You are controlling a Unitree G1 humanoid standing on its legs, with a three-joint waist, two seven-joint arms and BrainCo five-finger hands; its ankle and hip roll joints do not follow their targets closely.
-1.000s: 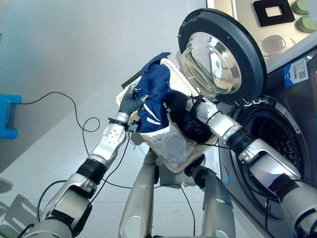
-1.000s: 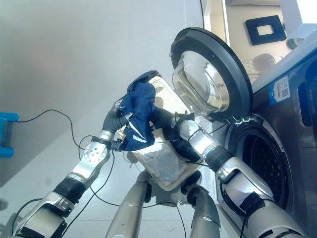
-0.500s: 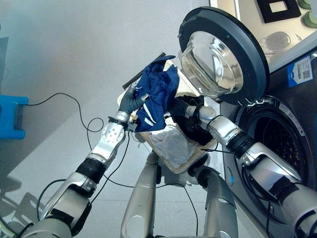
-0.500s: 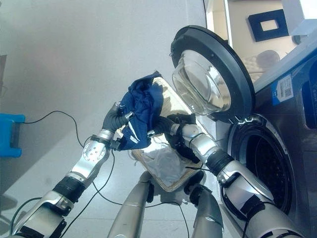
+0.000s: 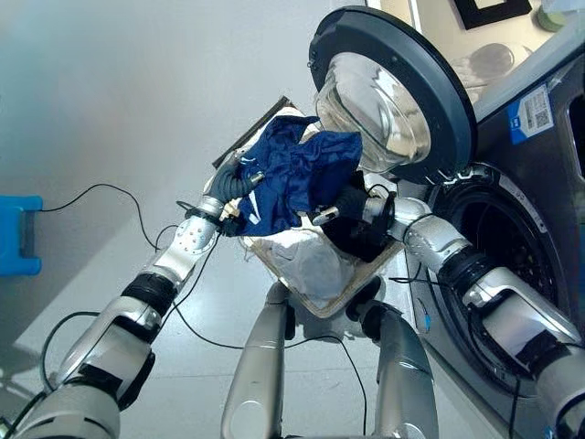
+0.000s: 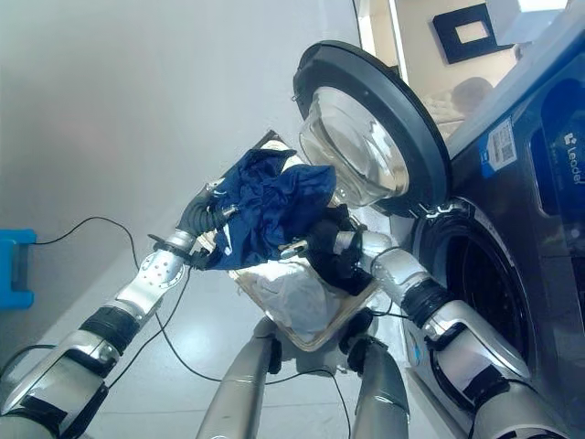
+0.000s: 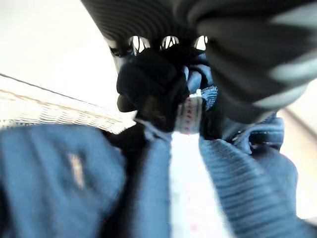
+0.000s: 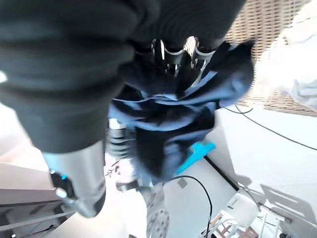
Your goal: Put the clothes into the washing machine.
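Over basket (image 5: pixel 315 302), left hand's fingers buried in navy garment (image 5: pixel 297 174)

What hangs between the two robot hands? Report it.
A crumpled navy-blue garment, gripped by the left robot hand, above the wicker laundry basket; both eye views show it.

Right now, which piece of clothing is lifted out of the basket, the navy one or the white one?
The navy garment, bunched and gripped by the left hand. The white cloth lies inside the basket.
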